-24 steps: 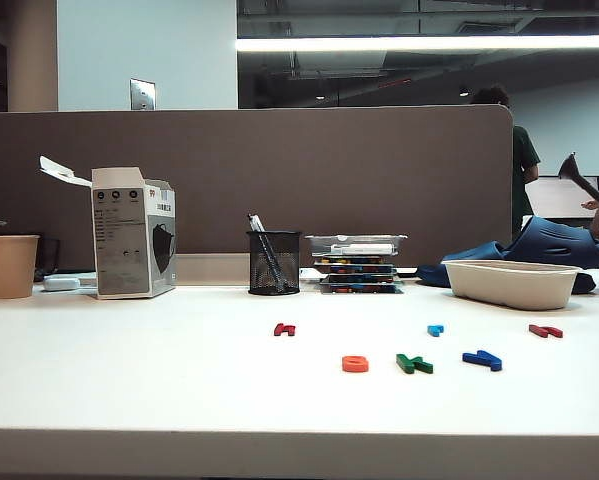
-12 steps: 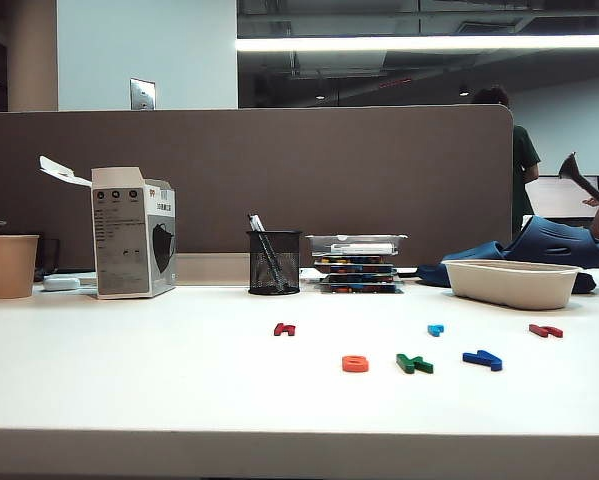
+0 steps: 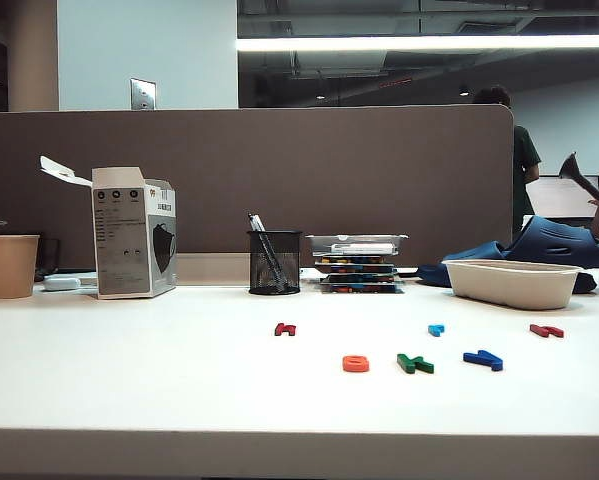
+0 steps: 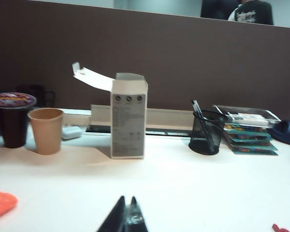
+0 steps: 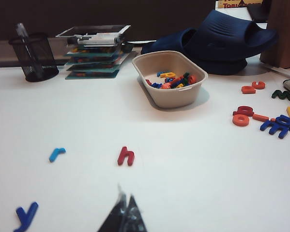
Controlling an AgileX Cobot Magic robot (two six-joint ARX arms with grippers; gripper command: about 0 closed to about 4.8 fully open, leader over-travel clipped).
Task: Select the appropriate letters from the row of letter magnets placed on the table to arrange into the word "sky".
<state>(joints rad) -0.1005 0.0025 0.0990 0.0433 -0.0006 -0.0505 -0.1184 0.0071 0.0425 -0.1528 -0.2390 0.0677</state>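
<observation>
On the white table an orange rounded letter, a green letter and a dark blue letter lie side by side near the front. Behind them lie a dark red letter, a light blue letter and a red letter. Neither arm shows in the exterior view. My left gripper is shut and empty, level above bare table. My right gripper is shut and empty, with the dark blue y, light blue r and red h ahead of it.
At the back stand a paper cup, an open white box, a black mesh pen cup, stacked trays and a beige bowl of spare letters. More loose letters lie beyond the bowl. An orange thing sits at the left wrist view's edge.
</observation>
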